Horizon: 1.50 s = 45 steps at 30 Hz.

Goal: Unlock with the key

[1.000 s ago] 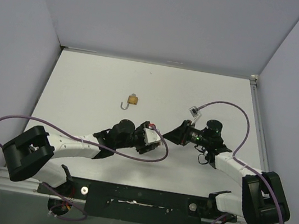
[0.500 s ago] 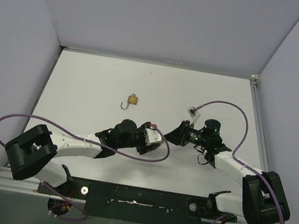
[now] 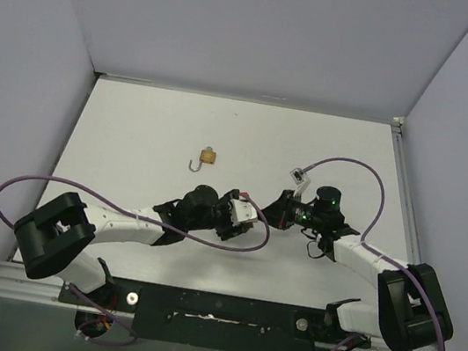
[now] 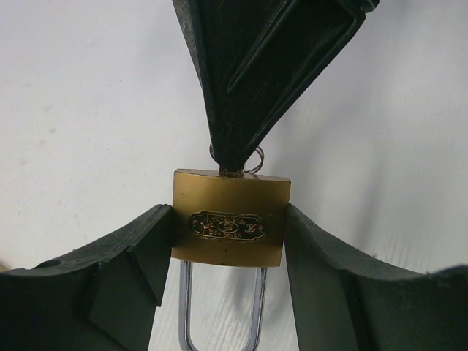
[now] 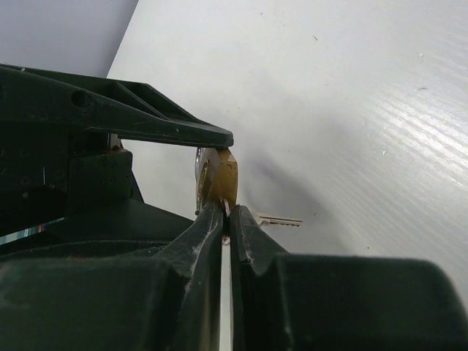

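Setting: white table (image 3: pixel 135 124) boxed in by pale walls (image 3: pixel 46 66).
Left grip: the left end effector (image 4: pixel 231 228) clamps the brass padlock (image 4: pixel 231 218), one finger flat against either side of its body.
Right grip: the right end effector (image 5: pixel 224 216) is pinched shut on the key (image 4: pixel 232 172), its tips against the padlock's keyed face.
Hidden: the key is almost wholly buried between fingers and lock; a key ring (image 4: pixel 256 156) and a spare key (image 5: pixel 281 219) peek out beside it. The bottom edge of the left wrist view cuts off the shackle (image 4: pixel 221 307). From above, the padlock is lost between the two end effectors at centre frame.
Axis: in the left wrist view the padlock's long axis runs up-down, with the shackle toward the bottom and the keyed face toward the top.
Change: a second ago the right jaws stood wider and the left end effector sat slightly further left.
Beyond: a second padlock (image 3: pixel 208 156) lies to the upper left, well apart, its shackle open.
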Motion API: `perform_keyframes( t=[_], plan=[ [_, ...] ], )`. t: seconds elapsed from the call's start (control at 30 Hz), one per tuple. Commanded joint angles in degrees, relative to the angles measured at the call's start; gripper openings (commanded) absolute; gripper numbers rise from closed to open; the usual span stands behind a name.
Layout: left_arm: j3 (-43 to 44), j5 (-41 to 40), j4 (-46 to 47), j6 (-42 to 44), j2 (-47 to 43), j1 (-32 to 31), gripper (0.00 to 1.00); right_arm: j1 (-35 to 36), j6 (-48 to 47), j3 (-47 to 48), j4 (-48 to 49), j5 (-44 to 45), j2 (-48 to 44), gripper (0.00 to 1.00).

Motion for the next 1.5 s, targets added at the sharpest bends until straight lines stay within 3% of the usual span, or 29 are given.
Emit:
perform_keyframes(
  t=[0.0, 0.4, 0.8, 1.47],
  plan=[
    [4.23, 1.60, 7.60, -0.96, -0.67, -0.30, 0.00, 0.42, -0.82, 1.73, 1.21, -0.06, -0.01, 0.00],
    [3.66, -6.85, 9.54, 1.88, 2.19, -3.94, 0.00, 0.47, 8.54, 1.94, 7.07, -3.60, 5.45, 0.00],
    [4.12, -12.35, 12.23, 3.56, 4.50, -5.42, 0.00, 0.42, 17.72, 3.31, 5.40, -0.07, 7.32, 0.00],
    [10.88, -18.97, 7.41, 8.80, 6.19, -7.36, 0.00, 0.04, 34.79, 6.04, 7.71, 1.70, 10.23, 0.00]
  ],
)
